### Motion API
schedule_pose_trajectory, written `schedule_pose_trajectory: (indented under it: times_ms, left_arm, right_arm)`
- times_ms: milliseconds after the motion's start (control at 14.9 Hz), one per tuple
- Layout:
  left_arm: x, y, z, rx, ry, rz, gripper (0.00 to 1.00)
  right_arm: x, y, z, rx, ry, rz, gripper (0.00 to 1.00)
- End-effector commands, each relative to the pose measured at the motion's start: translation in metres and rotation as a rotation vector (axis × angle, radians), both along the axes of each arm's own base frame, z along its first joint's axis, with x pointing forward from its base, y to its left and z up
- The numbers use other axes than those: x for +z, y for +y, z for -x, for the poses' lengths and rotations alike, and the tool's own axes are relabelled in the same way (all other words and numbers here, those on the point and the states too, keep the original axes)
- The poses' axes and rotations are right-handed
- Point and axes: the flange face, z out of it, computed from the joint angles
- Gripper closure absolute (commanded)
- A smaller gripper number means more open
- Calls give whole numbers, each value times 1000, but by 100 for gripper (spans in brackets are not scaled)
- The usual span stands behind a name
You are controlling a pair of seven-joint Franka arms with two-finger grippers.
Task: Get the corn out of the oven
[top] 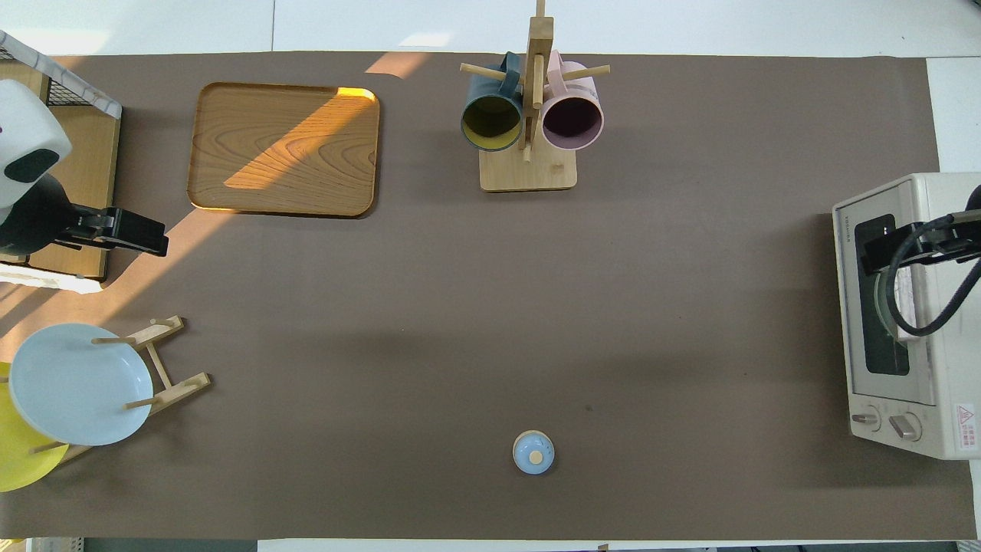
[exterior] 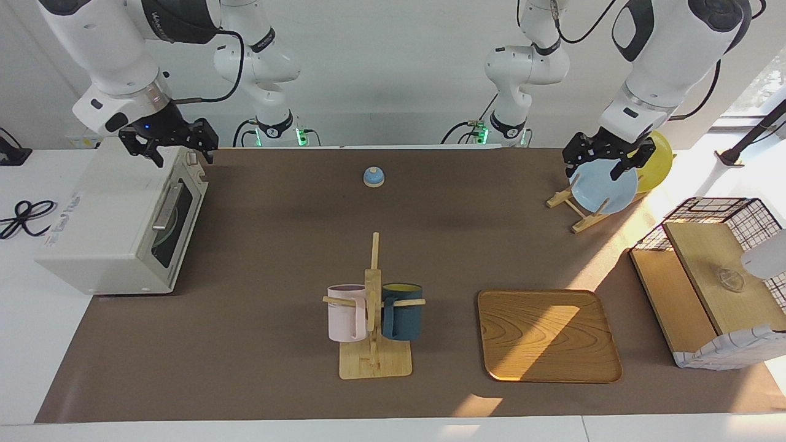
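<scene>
Toaster oven [exterior: 123, 227] at the desk's right-arm end, door closed — the corn cannot be seen through the glass. Right gripper [exterior: 175, 147], fingers spread, hangs over its top; left gripper [exterior: 605, 162], spread, waits beyond the plate rack [exterior: 580, 212]. Risk — the bar handle [exterior: 167, 206] slipping from the fingers, or the oven sliding.

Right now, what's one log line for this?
oven: door shut | corn: not visible | right tool: over oven | left tool: beyond blue plate, waiting

My right gripper [exterior: 178, 147] hangs over the oven [exterior: 116, 227] at my right arm's end of the table; my left gripper [exterior: 605, 162] hangs beyond the plate rack [exterior: 580, 205]. The mug stand [exterior: 374, 319] sits beside the tray [exterior: 546, 334], both farther from me than the bell [exterior: 373, 177].
</scene>
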Motion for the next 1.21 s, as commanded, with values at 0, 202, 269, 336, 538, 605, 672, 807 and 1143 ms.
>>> schedule_pose_trajectory:
  times_ms: [0,202,269,336,538,605,672,807,1143]
  left_arm:
    - [4,5,8,-11,0,-19,0]
    - [4,5,8,-11,0,-19,0]
    - [4,5,8,-11,0,-19,0]
    - [4,5,8,-9,0,-19,0]
    - [4,5,8,-8,0,-19,0]
    - [4,5,8,-11,0,-19,0]
    - [4,5,8,-9,0,-19,0]
    - [4,5,8,-11,0,-19,0]
    - [4,5,8,-8,0,-19,0]
  right_arm:
    - [2,0,-4,-19,-12,-23,0]
    - [3,3,-2,-16,-12,-18,0]
    - [2,3,-1,-14,-12,-18,0]
    - [-4,2,1,-15,-4,-20,0]
    - [-17,-9,4,3,-34,-24,28]
    - [-27,-16,8,10,-54,-23,88]
    - [-43,-21,16,8,-56,-22,100]
    - [-75,-34,28,22,-97,0,100]
    - [-114,-56,11,102,-80,120,100]
